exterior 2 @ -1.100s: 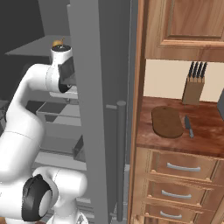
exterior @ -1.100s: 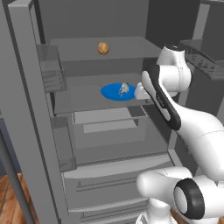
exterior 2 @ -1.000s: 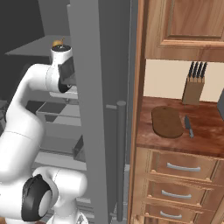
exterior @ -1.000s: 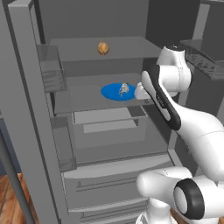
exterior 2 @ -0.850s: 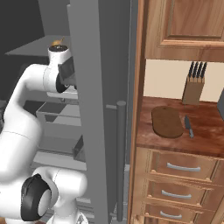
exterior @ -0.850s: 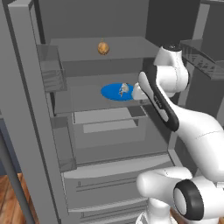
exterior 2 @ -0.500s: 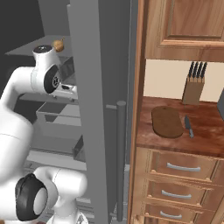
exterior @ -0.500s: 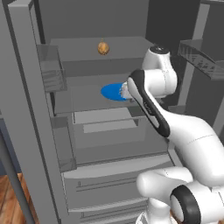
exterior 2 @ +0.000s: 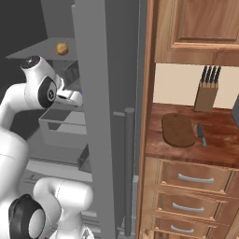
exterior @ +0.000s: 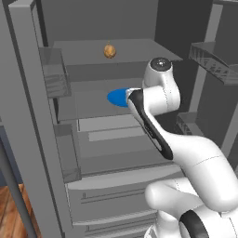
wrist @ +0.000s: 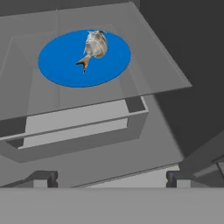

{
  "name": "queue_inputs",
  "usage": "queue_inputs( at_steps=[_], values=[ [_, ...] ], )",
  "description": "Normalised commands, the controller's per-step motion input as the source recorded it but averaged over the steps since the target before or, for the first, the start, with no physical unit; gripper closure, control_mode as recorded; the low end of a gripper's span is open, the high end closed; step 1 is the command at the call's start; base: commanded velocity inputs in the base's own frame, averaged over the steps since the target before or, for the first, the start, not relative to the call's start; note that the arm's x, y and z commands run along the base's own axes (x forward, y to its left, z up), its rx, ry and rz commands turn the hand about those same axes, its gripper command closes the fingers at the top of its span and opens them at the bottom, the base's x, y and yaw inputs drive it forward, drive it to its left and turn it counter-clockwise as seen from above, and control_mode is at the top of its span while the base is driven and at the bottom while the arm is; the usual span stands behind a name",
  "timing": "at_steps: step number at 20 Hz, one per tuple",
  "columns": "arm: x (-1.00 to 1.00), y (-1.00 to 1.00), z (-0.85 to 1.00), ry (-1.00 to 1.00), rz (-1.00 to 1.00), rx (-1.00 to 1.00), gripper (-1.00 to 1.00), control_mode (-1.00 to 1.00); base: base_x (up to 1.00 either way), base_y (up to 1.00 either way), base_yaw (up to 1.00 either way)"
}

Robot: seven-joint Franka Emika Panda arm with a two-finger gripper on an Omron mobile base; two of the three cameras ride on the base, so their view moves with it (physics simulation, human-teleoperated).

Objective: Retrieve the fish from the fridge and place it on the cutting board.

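- Swinging in from the fridge's right side, the arm now reaches over the middle shelf, its upper links covering the right part of the blue plate [exterior: 117, 97] in the left base view, where a second ago the whole plate and the fish on it showed.
- Both fingertips of the hand [wrist: 111, 178] sit far apart at the bottom of the hand view, so its jaws stand wide with nothing between them.
- Seen from the hand, the fish [wrist: 93, 47] lies on the blue plate, slightly toward 1 o'clock of the plate's centre, tail pointing to about 7 o'clock. The plate rests on a grey shelf [wrist: 148, 65] of the fridge [exterior: 28, 116], above a drawer.
- A round orange-brown item [exterior: 109, 50] sits on the top shelf, at 12 o'clock from the plate, well apart from it.
- The cutting board [exterior 2: 178, 130] lies on the wooden counter [exterior 2: 224, 149] outside the fridge, at 3 o'clock of the open door, with a knife [exterior 2: 201, 134] just beside it and a knife block [exterior 2: 207, 93] behind.
- Progress, as I judge it: the fridge stands open and the hand is still short of the fish, and no grasp is made. Reaching the fish, gripping, withdrawing and carrying to the board all remain.
- No brand, label or writing is readable anywhere.
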Motion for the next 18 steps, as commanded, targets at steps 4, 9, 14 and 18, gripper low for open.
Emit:
queue_inputs(
  at_steps=[4,9,14,18],
  values=[
    [0.10,0.00,-0.13,-0.16,0.00,0.00,-1.00,-1.00,0.00,0.00,0.00],
    [0.25,0.00,-0.13,-0.01,0.00,-0.01,-1.00,-1.00,0.00,0.00,0.00],
    [0.40,0.00,-0.21,0.00,0.00,-0.04,-1.00,-1.00,0.00,0.00,0.00],
    [0.52,0.00,-0.22,0.00,0.00,-0.04,-1.00,-1.00,0.00,0.00,0.00]
  ],
)
